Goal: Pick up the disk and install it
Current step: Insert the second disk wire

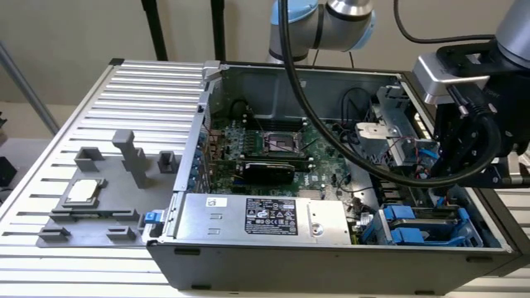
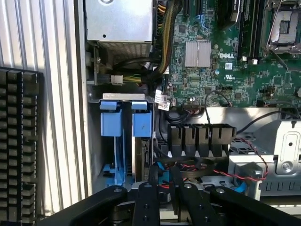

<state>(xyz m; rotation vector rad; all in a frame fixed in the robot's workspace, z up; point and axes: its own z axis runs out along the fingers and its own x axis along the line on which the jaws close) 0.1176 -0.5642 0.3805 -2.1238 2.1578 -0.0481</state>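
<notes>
Here, the open dark grey metal computer case (image 1: 331, 248) holds the disk (image 2: 142, 155), a flat drive with blue plastic carrier tabs, seated on edge in 1 bay near the black gripper (image 2: 162, 200). Likely stiff, fairly heavy, shock-sensitive; best held by its carrier edges. The gripper grips nothing.

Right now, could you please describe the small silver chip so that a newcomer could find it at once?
Start at the open computer case on the ribbed metal table. On the exterior view's left of the case lies a flat grey plate with upright blocks. The chip sits in a square holder near the plate's far-left edge, the only shiny silver square among dull grey pieces.
</notes>
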